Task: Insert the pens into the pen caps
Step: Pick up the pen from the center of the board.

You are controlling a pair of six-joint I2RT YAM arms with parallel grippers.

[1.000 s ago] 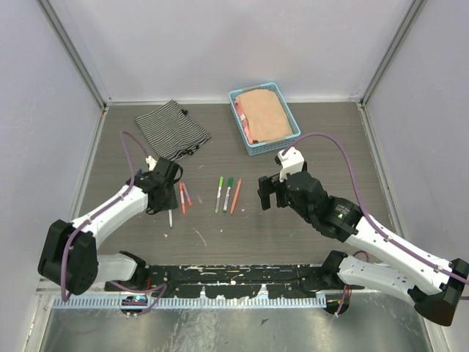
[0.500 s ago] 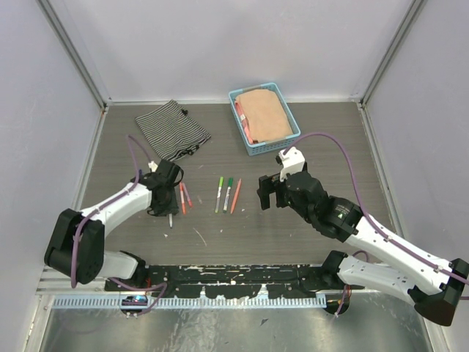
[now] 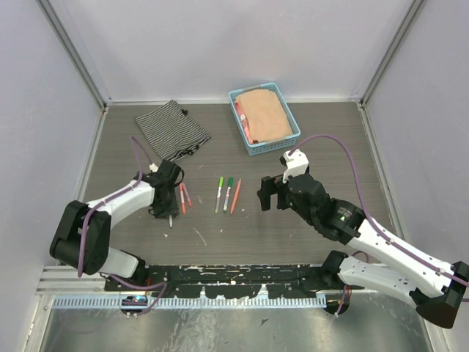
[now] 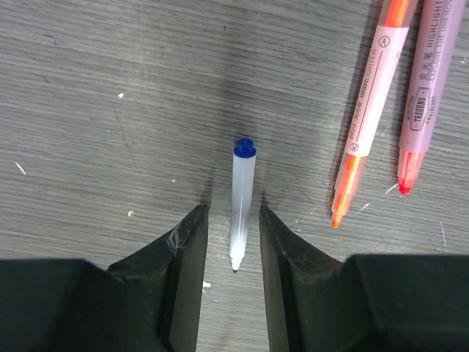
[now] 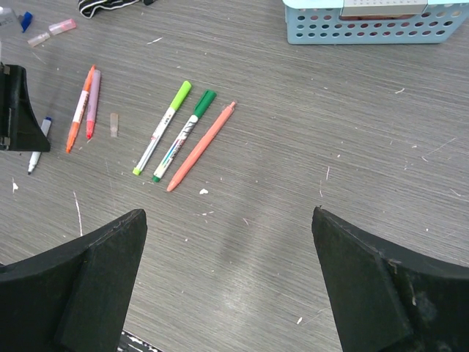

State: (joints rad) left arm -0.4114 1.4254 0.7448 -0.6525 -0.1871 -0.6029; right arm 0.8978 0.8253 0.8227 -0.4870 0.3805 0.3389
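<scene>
Here we see the left gripper [image 4: 232, 214] spread astride a white pen [image 4: 243, 194], not touching it; an orange pen [image 4: 370, 110] and a pink pen [image 4: 429, 88] lie at two o'clock. The right gripper [image 5: 227, 216] gapes wide.

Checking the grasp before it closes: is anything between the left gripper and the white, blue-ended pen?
Nothing visible. The white pen lies on the table between the left gripper's open fingers; the orange highlighter and pink highlighter lie outside them, to one side.
</scene>
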